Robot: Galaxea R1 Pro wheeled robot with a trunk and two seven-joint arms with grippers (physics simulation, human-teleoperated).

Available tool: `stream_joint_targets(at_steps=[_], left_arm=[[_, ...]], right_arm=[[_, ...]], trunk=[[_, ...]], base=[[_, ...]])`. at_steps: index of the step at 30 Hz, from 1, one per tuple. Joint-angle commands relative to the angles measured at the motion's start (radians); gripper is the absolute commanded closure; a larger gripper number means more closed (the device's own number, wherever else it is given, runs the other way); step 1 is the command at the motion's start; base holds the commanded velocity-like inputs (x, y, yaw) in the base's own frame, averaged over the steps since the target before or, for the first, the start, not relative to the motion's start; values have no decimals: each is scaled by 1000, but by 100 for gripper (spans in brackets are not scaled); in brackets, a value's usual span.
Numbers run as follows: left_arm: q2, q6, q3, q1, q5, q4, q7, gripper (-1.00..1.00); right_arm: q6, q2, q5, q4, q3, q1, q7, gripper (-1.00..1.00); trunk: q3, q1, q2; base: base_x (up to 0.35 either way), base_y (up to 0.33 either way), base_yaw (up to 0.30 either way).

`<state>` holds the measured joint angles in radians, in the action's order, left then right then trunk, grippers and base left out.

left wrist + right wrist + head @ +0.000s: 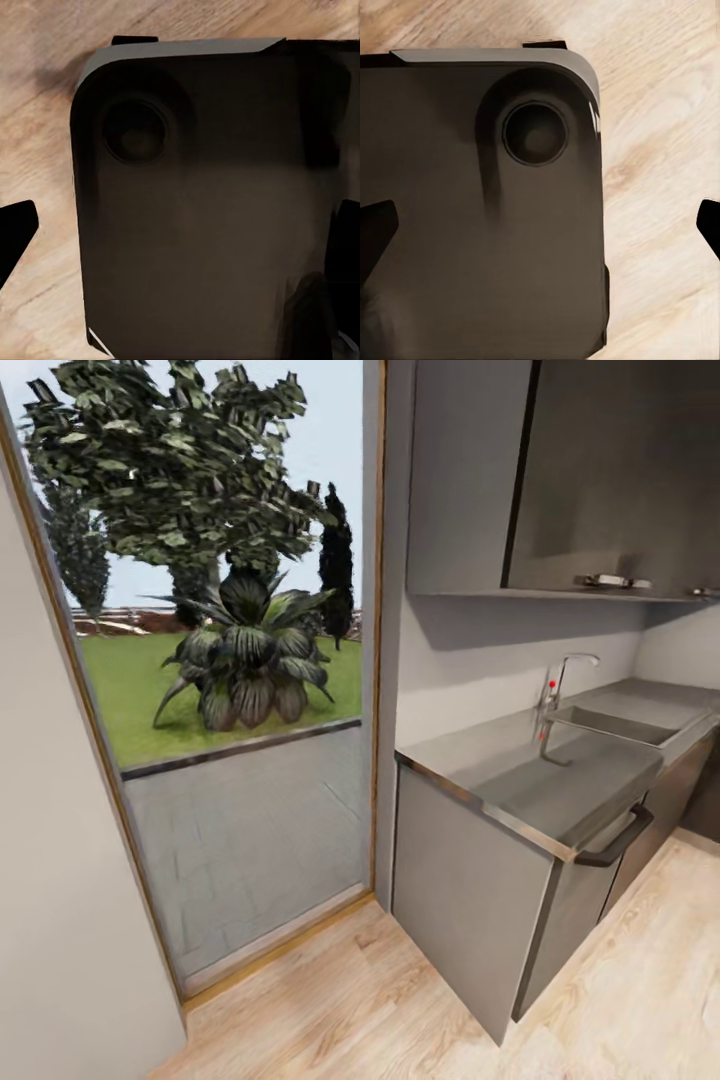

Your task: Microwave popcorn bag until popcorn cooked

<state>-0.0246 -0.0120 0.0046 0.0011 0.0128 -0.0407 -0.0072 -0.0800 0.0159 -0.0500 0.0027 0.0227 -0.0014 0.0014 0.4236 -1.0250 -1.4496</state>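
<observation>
- Long grey steel countertop (540, 780): smooth, satiny, with a bright metal edge.
- Pale plank floor (400, 1010) beside the countertop: matt, grained wood.
- Slim tap (562, 680) on the countertop: polished chrome.
- Dark rounded robot base (202, 225): smooth, matt.

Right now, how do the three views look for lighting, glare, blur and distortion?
Head view: bright daylight through the glass door, soft sheen on the countertop, wall cabinets dim, whole picture tilted and slightly soft. Left wrist view: the robot's dark base is murky and low in contrast over the wood floor. Right wrist view: same dark base, floor evenly lit, no glare.
</observation>
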Motion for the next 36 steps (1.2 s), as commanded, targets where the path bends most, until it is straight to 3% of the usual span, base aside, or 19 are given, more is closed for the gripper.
stream_joint_targets(at_steps=[1,5,13,36], left_arm=[[16,-2,-1,0,-2,-1,0,-100],[46,-2,-4,0,-6,-1,1,-100],[49,-2,-5,0,-5,-1,1,-100],[48,-2,-4,0,-4,-1,1,-100]], right_arm=[[-4,0,-5,0,2,0,0,-100],[-6,-1,-5,0,1,0,0,-100],[-56,-3,-2,11,-1,0,0,-100],[-74,-2,-5,14,2,1,1,-100]], trunk=[[0,0,0],[-2,0,0],[-6,0,0],[-15,0,0]], base=[[0,0,-282],[0,0,-282],[0,0,-284],[0,0,-287]])
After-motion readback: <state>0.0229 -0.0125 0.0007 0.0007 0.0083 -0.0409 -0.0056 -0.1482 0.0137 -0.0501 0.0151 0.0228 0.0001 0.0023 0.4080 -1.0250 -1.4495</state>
